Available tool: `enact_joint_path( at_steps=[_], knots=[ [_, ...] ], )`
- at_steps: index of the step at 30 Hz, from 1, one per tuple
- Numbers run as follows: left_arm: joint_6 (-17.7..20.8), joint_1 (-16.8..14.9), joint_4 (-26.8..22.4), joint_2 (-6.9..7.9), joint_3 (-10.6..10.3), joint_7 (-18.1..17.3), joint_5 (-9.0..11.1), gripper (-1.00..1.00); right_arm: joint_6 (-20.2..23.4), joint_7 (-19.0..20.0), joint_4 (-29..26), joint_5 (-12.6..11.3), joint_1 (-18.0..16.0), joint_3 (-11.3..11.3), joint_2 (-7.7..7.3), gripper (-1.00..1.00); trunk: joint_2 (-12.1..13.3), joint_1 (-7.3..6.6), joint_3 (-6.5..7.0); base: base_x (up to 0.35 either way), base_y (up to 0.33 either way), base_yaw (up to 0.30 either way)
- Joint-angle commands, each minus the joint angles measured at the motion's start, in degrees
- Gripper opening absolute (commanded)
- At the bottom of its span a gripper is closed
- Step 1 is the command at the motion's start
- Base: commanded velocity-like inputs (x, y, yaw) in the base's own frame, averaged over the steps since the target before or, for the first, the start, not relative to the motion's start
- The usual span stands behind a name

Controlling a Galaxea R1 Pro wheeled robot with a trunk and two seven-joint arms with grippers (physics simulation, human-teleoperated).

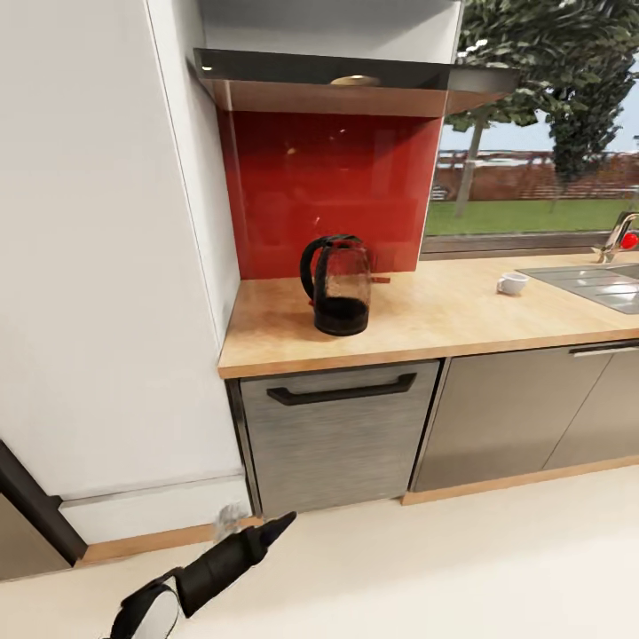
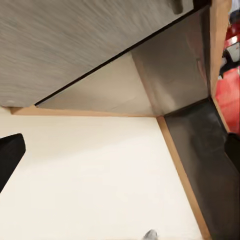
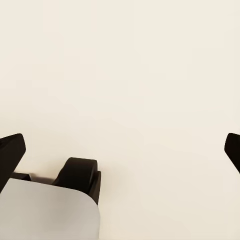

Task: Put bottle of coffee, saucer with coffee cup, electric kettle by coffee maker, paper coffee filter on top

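The electric kettle (image 1: 340, 286), clear glass with a black lid and loop handle, stands on the kitchen countertop (image 1: 426, 324) in front of the red backsplash. A small white coffee cup (image 1: 512, 283) sits further right on the same top, near the sink. My left gripper (image 1: 277, 525) hangs low near the floor, in front of the dishwasher and well below the counter. In the left wrist view the left gripper (image 2: 120, 150) is open over the floor beside the cabinet fronts. My right gripper (image 3: 122, 150) is open and empty above bare floor.
A steel sink (image 1: 603, 286) with a faucet (image 1: 619, 236) is set into the counter at right. The dishwasher front (image 1: 337, 444) has a black handle. A tall white cabinet (image 1: 98, 266) walls off the left. A dark slab (image 1: 337, 71) overhangs the kettle. My base wheel (image 3: 79, 176) shows below the right gripper.
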Motion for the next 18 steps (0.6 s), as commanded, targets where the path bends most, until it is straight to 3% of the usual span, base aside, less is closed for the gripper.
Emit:
enact_joint_path(
  at_steps=[1,4,5,7,12,13,15,16,17,18],
  knots=[
    [2.06,-0.04,-2.13,-0.42,-0.1,0.2,0.51,1.0,-0.2,0.17,0.04,0.58,-0.03,-0.49,-0.01,1.0,-0.02,-0.01,-0.05,0.0,0.0,0.0],
    [6.03,-0.42,-6.74,-2.13,-0.29,0.4,0.44,1.0,-0.2,0.17,0.04,0.58,-0.03,-0.48,-0.01,1.0,-0.02,-0.01,-0.05,0.0,0.0,0.0],
    [7.86,-1.59,-8.8,-3.49,-0.41,0.48,0.36,1.0,-0.2,0.17,0.04,0.59,-0.03,-0.48,-0.01,1.0,-0.02,-0.01,-0.05,0.0,0.0,0.0],
    [9.07,-3.67,-10.14,-4.73,-0.78,0.53,-0.03,1.0,-0.2,0.17,0.02,0.59,-0.03,-0.48,-0.03,1.0,-0.02,-0.01,-0.05,0.0,0.0,0.0],
    [10.56,-10.9,-11.58,-7.28,-4.21,0.64,-4.11,1.0,-0.25,0.17,-0.02,0.61,-0.03,-0.49,-0.12,1.0,-0.02,-0.01,-0.05,0.0,0.0,0.0],
    [10.98,-14.2,-11.82,-8.69,-5.35,0.63,-6.71,1.0,-0.27,0.2,-0.03,0.62,-0.03,-0.49,-0.14,1.0,-0.02,-0.01,-0.05,0.0,0.0,0.0],
    [11.86,-17.51,-11.89,-10.34,-6.09,0.62,-9.73,1.0,-0.28,0.22,-0.03,0.63,-0.03,-0.48,-0.16,1.0,-0.02,-0.01,-0.05,0.0,0.0,0.0],
    [13.97,-20.83,-11.9,-12.11,-6.54,0.64,-13.61,1.0,-0.28,0.23,-0.04,0.63,-0.03,-0.48,-0.17,1.0,-0.02,-0.01,-0.05,0.0,0.0,0.0],
    [15.04,-22.22,-11.9,-12.85,-6.71,0.65,-15.34,1.0,-0.28,0.24,-0.04,0.63,-0.03,-0.48,-0.17,1.0,-0.02,-0.01,-0.05,0.0,0.0,0.0],
    [20.22,-29.8,-11.93,-15.7,-7.16,0.76,-23.21,1.0,-0.29,0.2,-0.04,0.65,-0.03,-0.48,-0.18,1.0,-0.02,-0.01,-0.05,0.0,0.0,0.0]
  ],
)
